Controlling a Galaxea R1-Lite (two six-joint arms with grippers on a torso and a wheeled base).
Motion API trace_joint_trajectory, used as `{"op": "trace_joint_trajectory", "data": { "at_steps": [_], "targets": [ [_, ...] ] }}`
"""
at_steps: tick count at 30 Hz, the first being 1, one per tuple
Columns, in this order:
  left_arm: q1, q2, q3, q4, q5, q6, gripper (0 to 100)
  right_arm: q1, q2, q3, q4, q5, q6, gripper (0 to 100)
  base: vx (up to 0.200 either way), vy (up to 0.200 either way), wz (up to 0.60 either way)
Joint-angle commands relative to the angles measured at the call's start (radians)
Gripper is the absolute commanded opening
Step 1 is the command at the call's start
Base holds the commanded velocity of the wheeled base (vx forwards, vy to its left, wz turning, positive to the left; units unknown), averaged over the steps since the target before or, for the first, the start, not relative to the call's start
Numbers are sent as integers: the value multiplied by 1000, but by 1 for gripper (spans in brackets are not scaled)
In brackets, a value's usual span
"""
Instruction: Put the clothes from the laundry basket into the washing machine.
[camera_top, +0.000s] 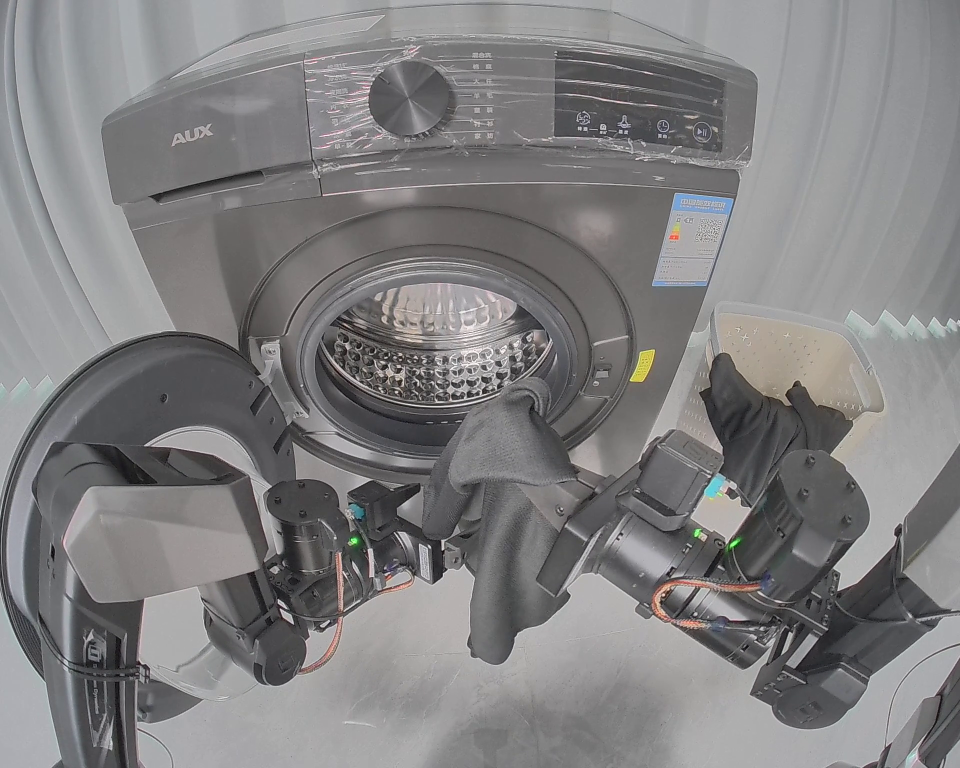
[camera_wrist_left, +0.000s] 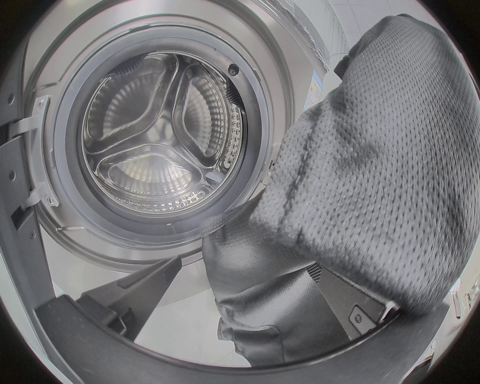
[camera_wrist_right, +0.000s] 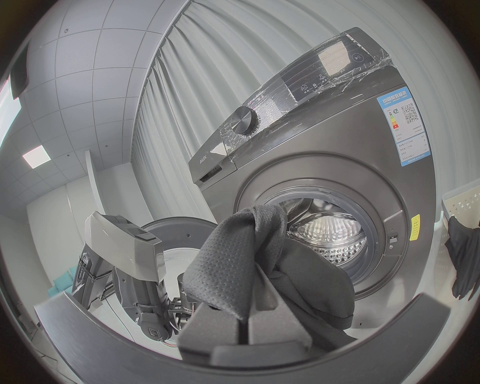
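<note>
The washing machine (camera_top: 430, 200) stands with its round door (camera_top: 130, 400) swung open to the left and its steel drum (camera_top: 440, 350) bare inside. A dark grey mesh garment (camera_top: 505, 500) hangs just in front of the drum's lower rim. My right gripper (camera_wrist_right: 245, 320) is shut on the garment (camera_wrist_right: 240, 260), whose top bunches over the fingers. My left gripper (camera_wrist_left: 245, 267) sits open right beside the garment (camera_wrist_left: 370, 165), and the cloth drapes over one of its fingers (camera_wrist_left: 350, 300). A black garment (camera_top: 760, 420) hangs over the rim of the white laundry basket (camera_top: 860, 370).
The basket stands on the floor against the machine's right side, behind my right arm. The open door takes up the space at the left, around my left arm. Bare grey floor (camera_top: 400, 680) lies in front of the machine. Curtains hang behind it.
</note>
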Motion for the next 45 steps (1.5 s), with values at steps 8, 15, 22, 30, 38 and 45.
{"op": "trace_joint_trajectory", "data": {
  "at_steps": [8, 15, 22, 30, 38, 45],
  "targets": [
    [-8, 44, -11, -1, 0, 12, 0, 2, -3, 1, 0, 2, 3, 0, 0, 0, 0],
    [2, 50, -37, -1, 8, 7, 0, -3, -9, 6, 0, 2, 3, 0, 0, 0, 0],
    [45, 5, -35, -4, 22, 4, 0, -18, -29, 30, 0, 17, 5, 0, 0, 0, 0],
    [58, -160, 86, -2, 42, 4, 0, -64, -22, 30, 0, 22, 6, 0, 0, 0, 0],
    [54, -374, 279, -2, 42, 12, 0, -94, -19, 33, -2, 19, 77, 0, 0, 0, 0],
    [29, -547, 356, -2, 42, 1, 0, -97, -29, 92, -3, 19, 223, 0, 0, 0, 0]
  ]
}}
